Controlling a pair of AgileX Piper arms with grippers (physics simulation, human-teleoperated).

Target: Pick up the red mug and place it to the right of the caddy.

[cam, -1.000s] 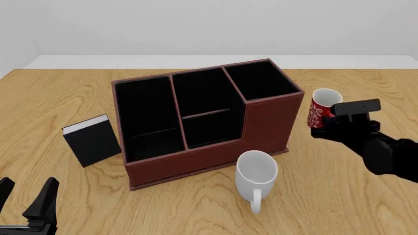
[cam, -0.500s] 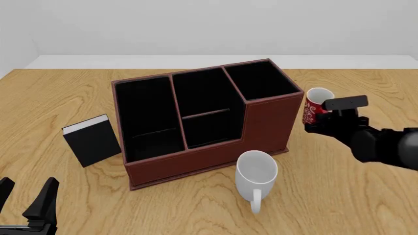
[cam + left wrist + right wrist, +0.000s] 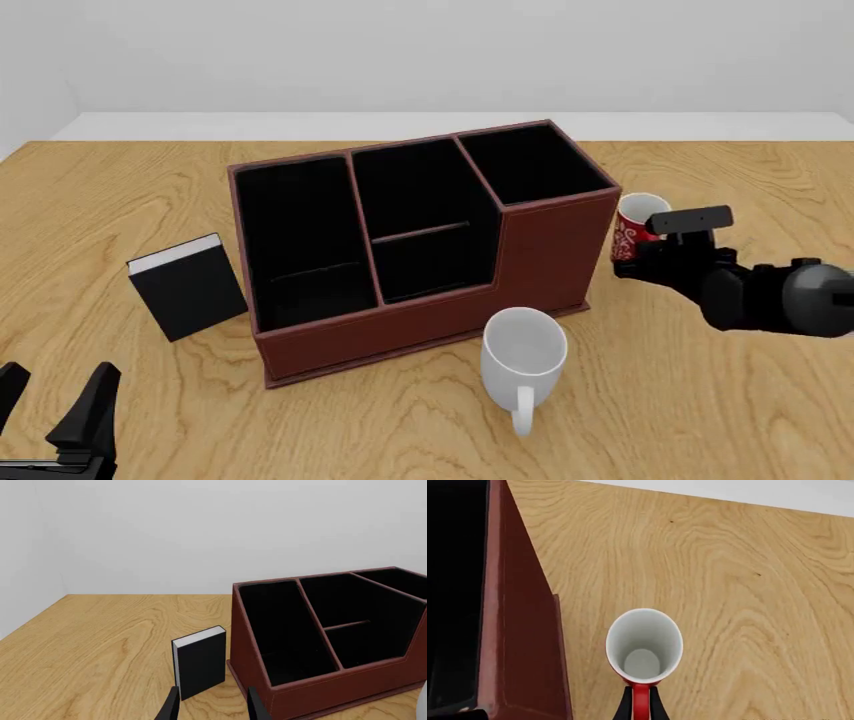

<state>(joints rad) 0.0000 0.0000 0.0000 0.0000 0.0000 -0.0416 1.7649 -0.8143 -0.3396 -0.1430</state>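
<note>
Right of the caddy: we've got the red mug (image 3: pixel 637 228) just beside the caddy (image 3: pixel 414 245), at its tall end, mouth up.
Grip: our right gripper (image 3: pixel 640 702) has its jaws narrow, pinched on the mug's red handle, as the right wrist view shows.
Gap: a strip of bare wooden table (image 3: pixel 727 580) shows between mug and caddy wall; we can't tell whether the base is down.
How to finish: we'd lower straight, keep the mug level, and part the jaws only once the base sits flat.
Watch out: we'd back away along the handle line, so the fingers don't drag it into the wall.
Left gripper (image 3: pixel 210 705): jaws apart, holding nothing, low near the black book (image 3: pixel 187 285).
Bystander: the white mug (image 3: pixel 523 360) stands in front of the caddy, well apart.
</note>
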